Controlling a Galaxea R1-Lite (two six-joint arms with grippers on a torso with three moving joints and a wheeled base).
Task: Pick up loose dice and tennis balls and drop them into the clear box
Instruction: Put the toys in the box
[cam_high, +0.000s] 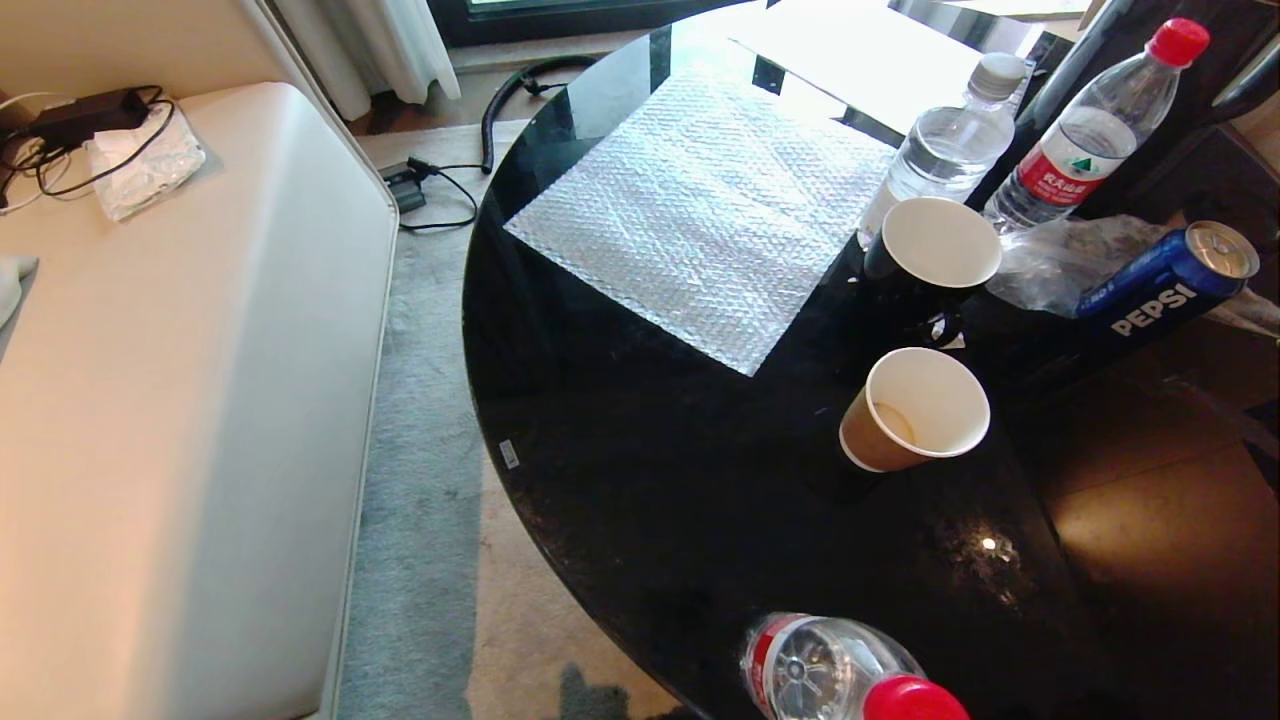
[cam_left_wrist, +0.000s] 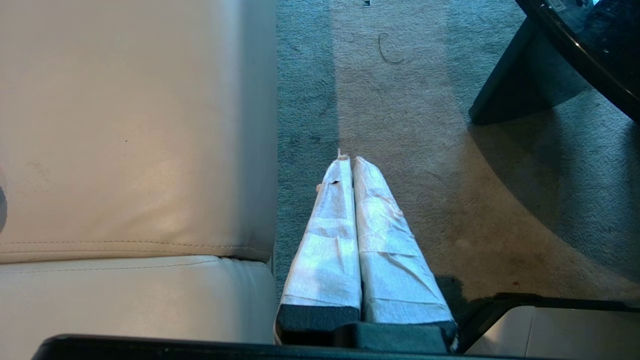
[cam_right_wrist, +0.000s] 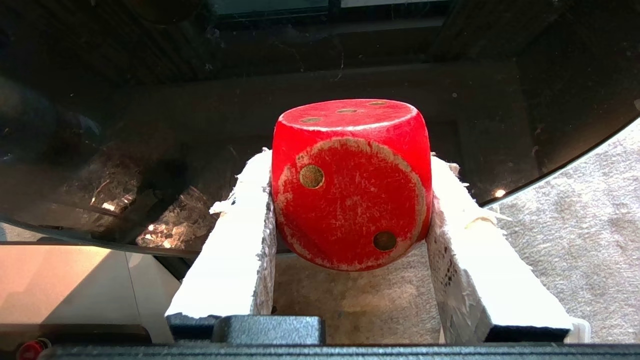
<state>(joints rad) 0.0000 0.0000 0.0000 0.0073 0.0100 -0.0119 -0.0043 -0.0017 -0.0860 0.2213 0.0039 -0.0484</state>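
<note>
Red die (cam_right_wrist: 350, 185) pinched in R pincer (cam_right_wrist: 350, 200), wrapped fingers (cam_right_wrist: 240, 225) pressing both sides; two-pip face toward wrist cam, three-pip face up. Held above near edge of black counter (cam_right_wrist: 150, 125), partly over carpet (cam_right_wrist: 575, 225).

L pincer (cam_left_wrist: 350, 162) pressed together, nothing between, hanging over carpet beside white sofa (cam_left_wrist: 125, 125), well apart from counter (only its edge and foot visible there).

On counter, head view: bubble wrap (cam_high: 700, 220) spread across far middle. Black cup (cam_high: 935, 250) just R of wrap; brown cup (cam_high: 915, 410) nearer than it, upright. Two water btls past black cup: grey-cap (cam_high: 950, 150), red-cap (cam_high: 1090, 140). Pepsi can (cam_high: 1170, 285) standing R of black cup, against crumpled clear plastic (cam_high: 1060, 260). Another red-cap btl (cam_high: 840, 670) upright at near edge.

Neither arm seen from head cam. No box, balls or other dice visible.
</note>
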